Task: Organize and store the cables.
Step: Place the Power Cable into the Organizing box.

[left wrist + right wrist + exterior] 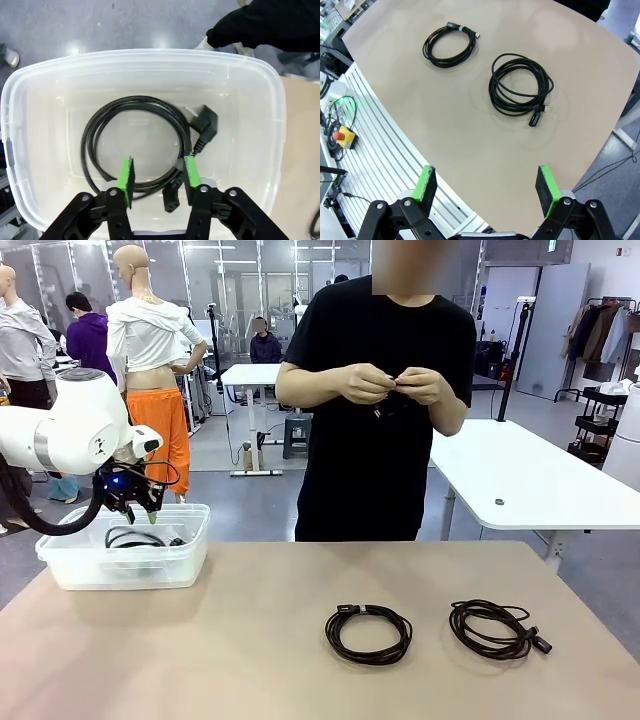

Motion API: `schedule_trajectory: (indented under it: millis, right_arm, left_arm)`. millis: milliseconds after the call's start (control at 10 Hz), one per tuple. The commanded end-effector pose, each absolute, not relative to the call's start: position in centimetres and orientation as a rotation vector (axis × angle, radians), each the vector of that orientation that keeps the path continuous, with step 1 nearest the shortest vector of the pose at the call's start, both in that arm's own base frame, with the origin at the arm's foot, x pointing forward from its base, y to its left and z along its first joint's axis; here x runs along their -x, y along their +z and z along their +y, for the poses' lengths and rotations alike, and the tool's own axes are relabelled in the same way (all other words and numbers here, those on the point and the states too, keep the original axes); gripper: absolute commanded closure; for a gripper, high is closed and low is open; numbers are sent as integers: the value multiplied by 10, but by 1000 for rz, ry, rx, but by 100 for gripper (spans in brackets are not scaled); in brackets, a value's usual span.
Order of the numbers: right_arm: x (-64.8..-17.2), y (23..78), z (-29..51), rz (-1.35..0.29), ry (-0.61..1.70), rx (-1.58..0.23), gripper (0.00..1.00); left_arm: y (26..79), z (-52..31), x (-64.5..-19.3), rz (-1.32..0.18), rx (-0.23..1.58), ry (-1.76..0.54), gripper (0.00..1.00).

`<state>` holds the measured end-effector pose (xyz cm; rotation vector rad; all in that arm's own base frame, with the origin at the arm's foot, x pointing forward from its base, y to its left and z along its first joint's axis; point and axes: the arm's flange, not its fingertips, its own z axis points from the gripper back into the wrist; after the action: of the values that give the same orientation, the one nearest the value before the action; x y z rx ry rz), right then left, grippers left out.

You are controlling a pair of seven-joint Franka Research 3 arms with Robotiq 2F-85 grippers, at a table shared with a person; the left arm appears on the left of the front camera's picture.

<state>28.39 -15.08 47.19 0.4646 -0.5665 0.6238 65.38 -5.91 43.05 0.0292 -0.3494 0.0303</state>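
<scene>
One black cable [95, 125] lies coiled on the floor of the clear plastic bin [150, 55], its plug to one side. My left gripper [157, 175] hangs just above that coil, open, with nothing between its green pads. From the front it hovers over the bin [120, 570] as the left gripper [140, 508]. Two more coiled cables rest on the table, one mid-table [331, 632] and one to its right [490, 645]. My right gripper [487, 187] is open and high above the table's edge, with both coils [426, 47] [546, 82] lying beyond it.
A person stands at the far side, both hands [390, 388] at chest height working a small dark cord. The bin sits at the table's far left corner. A rail frame and a red stop button [340, 135] lie beside the table.
</scene>
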Motion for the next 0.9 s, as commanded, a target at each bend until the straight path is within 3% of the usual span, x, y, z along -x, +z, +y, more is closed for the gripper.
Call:
schedule_trajectory:
  millis: [0,400,500,800]
  right_arm:
    - [-284,471,-152,-574,633,-469,0]
    - [-284,471,-152,-574,633,-469,0]
    - [-284,471,-152,-574,633,-469,0]
    - [-284,471,-152,-574,633,-469,0]
  left_arm:
    - [438,-63,-653,-326,-24,62,1]
    - [443,-66,-643,-335,-24,111,0]
    - [442,-64,-634,-390,-21,92,5]
    - [440,-62,-650,-344,-19,73,5]
